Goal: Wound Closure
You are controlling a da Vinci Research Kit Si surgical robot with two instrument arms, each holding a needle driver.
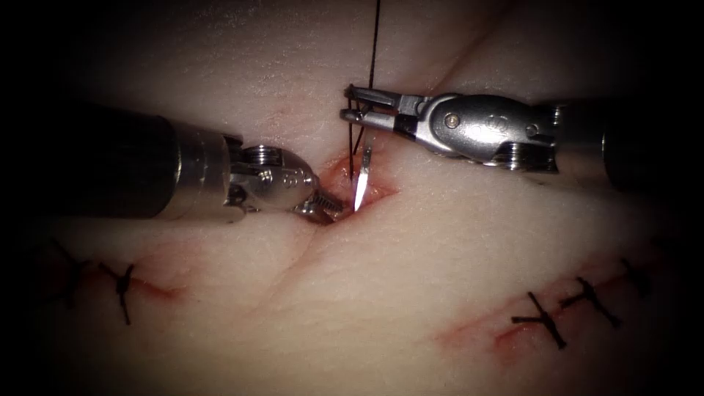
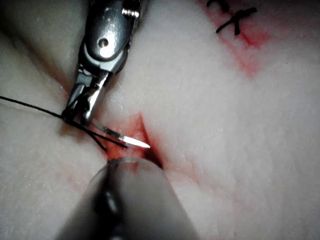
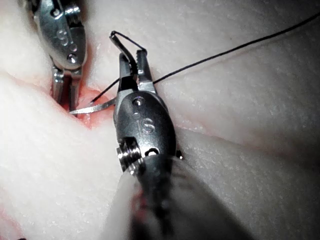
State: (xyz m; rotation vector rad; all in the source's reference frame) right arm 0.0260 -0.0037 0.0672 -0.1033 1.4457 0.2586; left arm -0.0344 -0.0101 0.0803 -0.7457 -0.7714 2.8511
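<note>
Endoscopically — needle [image 1: 361, 187] (right tool [image 1: 353, 104]) over cut [image 1: 345, 170]

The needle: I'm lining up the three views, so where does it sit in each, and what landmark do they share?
Endoscope view: the needle hangs from the right hand, tip down over the red cut.
Left wrist view: it juts from that hand's tip toward the cut.
Right wrist view: it lies between both hands.
Shared landmark: the black thread at the right hand's tip.
</note>
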